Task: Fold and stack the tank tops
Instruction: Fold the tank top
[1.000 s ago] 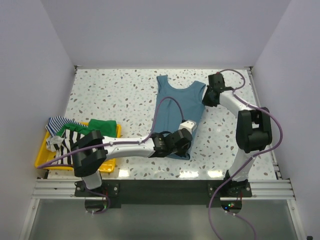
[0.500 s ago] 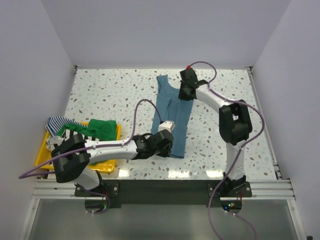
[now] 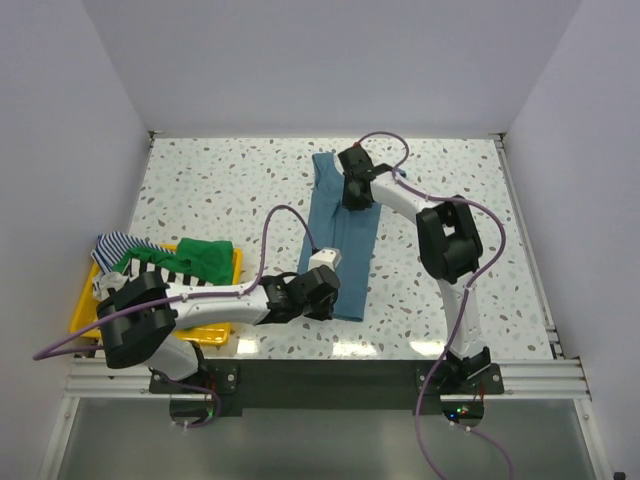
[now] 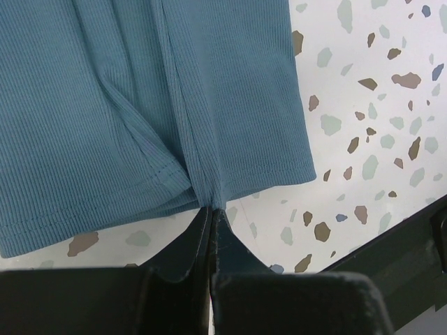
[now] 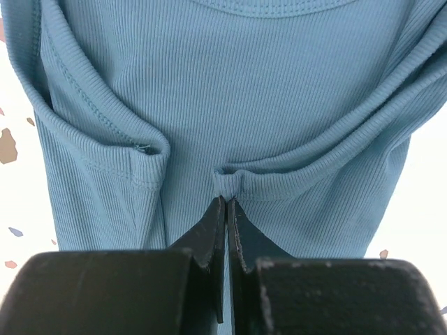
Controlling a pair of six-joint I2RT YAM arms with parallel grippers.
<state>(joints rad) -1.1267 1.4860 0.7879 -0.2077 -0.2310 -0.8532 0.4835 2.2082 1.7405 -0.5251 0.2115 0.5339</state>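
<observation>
On the speckled table (image 3: 200,190), mid-frame, the teal tank top (image 3: 347,250) lies as a narrow band. The left gripper (image 4: 211,209) pinches its hem and the right gripper (image 5: 227,204) its side edge, probably steering a lengthwise fold — other tops (image 3: 195,258) wait lower left

**White Shells, Black Joints, Purple Leads**

Here's the left arm (image 3: 215,297) and here's the right arm (image 3: 445,240). Both have smooth white link shells broken up by chunky black joint housings. A thin purple cable (image 3: 385,134) loops off each one. Black base plates (image 3: 190,385) show at the bottom of the frame. Up close, the left gripper (image 4: 211,213) and right gripper (image 5: 227,206) show matte black fingers (image 4: 181,251), wedge-shaped and tapering to points.
</observation>
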